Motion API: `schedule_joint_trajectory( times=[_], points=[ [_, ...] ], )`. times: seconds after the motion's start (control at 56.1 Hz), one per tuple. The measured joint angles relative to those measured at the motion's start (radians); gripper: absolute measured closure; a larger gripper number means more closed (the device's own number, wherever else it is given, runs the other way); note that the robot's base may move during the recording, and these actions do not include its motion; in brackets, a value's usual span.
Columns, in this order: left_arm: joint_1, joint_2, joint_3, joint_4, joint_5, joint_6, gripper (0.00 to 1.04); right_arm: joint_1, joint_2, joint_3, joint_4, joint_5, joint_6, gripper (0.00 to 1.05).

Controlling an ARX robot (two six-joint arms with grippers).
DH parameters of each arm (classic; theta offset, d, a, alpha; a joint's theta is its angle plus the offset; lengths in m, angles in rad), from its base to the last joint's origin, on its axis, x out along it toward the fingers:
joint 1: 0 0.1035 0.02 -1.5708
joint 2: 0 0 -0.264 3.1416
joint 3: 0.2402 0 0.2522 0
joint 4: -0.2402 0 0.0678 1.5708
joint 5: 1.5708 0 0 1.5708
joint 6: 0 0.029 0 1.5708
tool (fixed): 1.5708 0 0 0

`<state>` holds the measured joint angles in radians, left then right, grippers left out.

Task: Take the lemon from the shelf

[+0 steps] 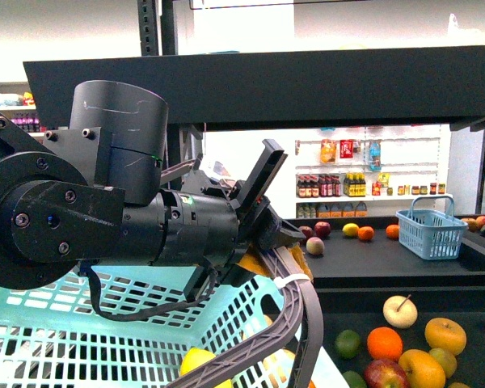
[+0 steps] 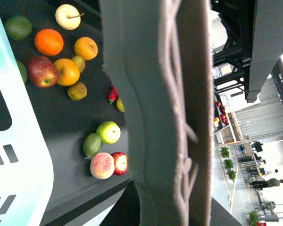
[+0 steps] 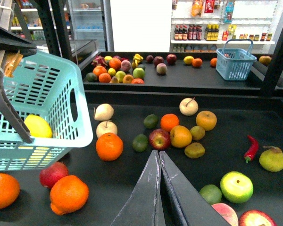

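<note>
Your lemon lies inside the light blue basket, against its near wall, no longer on the shelf. The basket hangs by its grey handle from your left gripper; the handle fills the left wrist view, and you cannot tell from it how the jaws stand. Your right gripper hovers over the dark tray with its fingers pressed together and empty, just short of a red apple and an orange.
</note>
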<state>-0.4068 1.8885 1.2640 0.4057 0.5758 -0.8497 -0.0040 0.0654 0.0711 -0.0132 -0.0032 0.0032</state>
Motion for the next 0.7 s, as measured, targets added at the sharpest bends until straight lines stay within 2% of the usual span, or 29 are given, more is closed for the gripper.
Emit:
schedule_joint_trajectory(
  times=[0.553, 0.696],
  points=[
    [0.000, 0.000, 0.000, 0.000, 0.000, -0.001, 0.97, 0.000, -0.059, -0.056, 0.010, 0.002, 0.000, 1.02],
    [0.000, 0.000, 0.000, 0.000, 0.000, 0.000, 0.97, 0.000, -0.060, -0.056, 0.010, 0.002, -0.001, 0.77]
  ],
)
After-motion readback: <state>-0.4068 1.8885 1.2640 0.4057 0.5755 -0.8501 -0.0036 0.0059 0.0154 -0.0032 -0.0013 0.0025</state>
